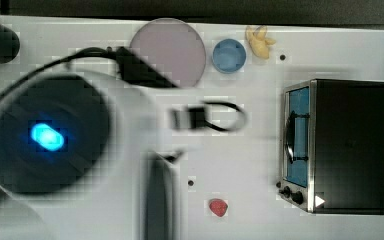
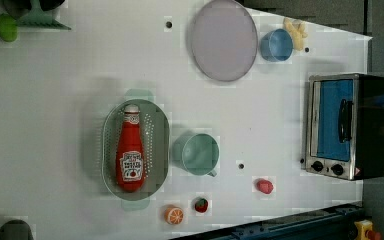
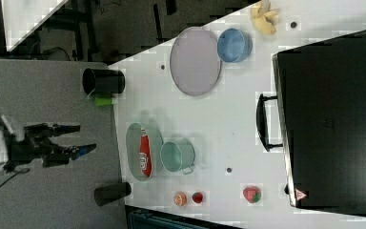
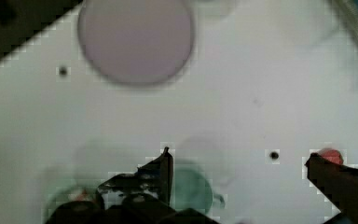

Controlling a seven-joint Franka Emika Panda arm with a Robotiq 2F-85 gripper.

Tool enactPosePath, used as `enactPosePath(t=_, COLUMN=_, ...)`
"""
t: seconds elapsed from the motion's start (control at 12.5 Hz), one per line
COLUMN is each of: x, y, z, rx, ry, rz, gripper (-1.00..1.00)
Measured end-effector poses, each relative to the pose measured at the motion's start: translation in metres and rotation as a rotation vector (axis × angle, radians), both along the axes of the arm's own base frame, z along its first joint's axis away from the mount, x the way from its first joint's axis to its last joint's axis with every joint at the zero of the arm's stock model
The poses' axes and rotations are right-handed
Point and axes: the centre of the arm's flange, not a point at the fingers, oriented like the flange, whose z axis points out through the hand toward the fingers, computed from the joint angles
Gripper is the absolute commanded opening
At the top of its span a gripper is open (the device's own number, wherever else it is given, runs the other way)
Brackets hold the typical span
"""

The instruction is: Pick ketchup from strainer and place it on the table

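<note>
gripper [image 3: 78, 139]: fingers spread wide, nothing between them; in the right view it hung well off the table's edge, pointing toward the strainer
ketchup [image 2: 130, 150]: lay on its side inside the strainer, white cap toward the left view's top, label facing up
strainer [image 2: 160, 145]: pale green oval, on the table [image 2: 55, 100], just beside the green mug [image 2: 197, 154]
near strainer: orange half [image 2: 173, 215] and small strawberry [image 2: 201, 204] by the table edge; second strawberry [image 2: 265, 186] further toward the left view's right
mid: toaster oven [image 2: 337, 125], door handle facing the table centre
far: lilac plate [image 2: 223, 40], blue cup [image 2: 276, 45] just beside it, then yellow item [image 2: 296, 27]
</note>
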Motion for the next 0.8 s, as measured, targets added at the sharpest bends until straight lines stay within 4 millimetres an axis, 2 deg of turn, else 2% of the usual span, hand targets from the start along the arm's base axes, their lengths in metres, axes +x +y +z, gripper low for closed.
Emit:
enactPosePath(t=0.16, x=0.004, y=0.061, z=-0.045, rx=-0.003, ry=0.089, rz=0.115, gripper=1.00)
enactPosePath(t=0.24, x=-0.001, y=0.090, z=-0.066, rx=-0.006, ry=0.127, rz=0.172, gripper=1.00)
enactPosePath(t=0.4, x=-0.022, y=0.145, z=-0.103, rx=-0.020, ry=0.191, rz=0.287, gripper=1.00)
enactPosePath(t=0.64, x=-0.059, y=0.211, z=-0.134, rx=-0.016, ry=0.226, rz=0.427, gripper=1.00)
enactPosePath(t=0.8, x=-0.077, y=0.245, z=-0.145, rx=-0.001, ry=0.162, rz=0.502, gripper=1.00)
